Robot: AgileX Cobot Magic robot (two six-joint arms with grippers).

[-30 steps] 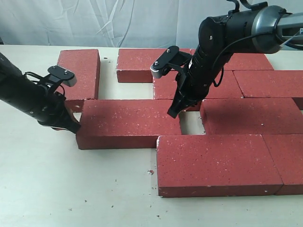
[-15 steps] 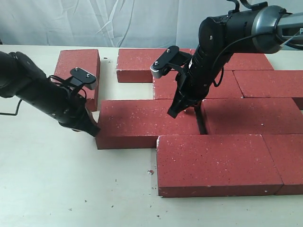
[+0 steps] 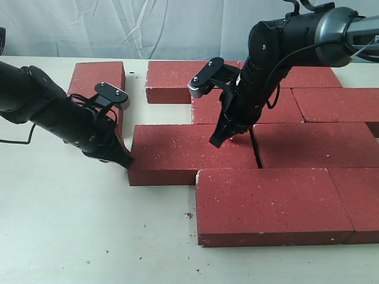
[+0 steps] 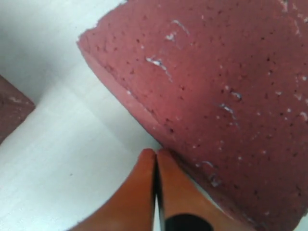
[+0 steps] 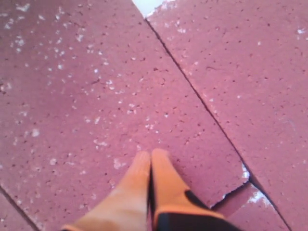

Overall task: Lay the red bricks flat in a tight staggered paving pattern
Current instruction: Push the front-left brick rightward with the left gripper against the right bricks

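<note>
Several red bricks lie flat on the table. My left gripper (image 3: 125,161) is shut, its tips against the left end of the middle-row brick (image 3: 183,151). The left wrist view shows the shut fingertips (image 4: 155,153) touching that brick's end face (image 4: 216,96). My right gripper (image 3: 216,142) is shut too, with its tips resting on the same brick's top (image 5: 96,96). Only a thin seam separates this brick from its right neighbour (image 3: 317,145), also visible in the right wrist view (image 5: 250,72). A front brick (image 3: 272,204) butts against both.
One brick (image 3: 98,86) lies apart at the back left, just behind my left arm. Another brick (image 3: 174,80) lies at the back middle, with more to the right. Bare table (image 3: 71,225) spreads left and front. A white cloth hangs behind.
My left gripper has moved right, pushing the middle-row brick along. The gap at its right end has closed to a thin seam. The right arm has stayed put.
</note>
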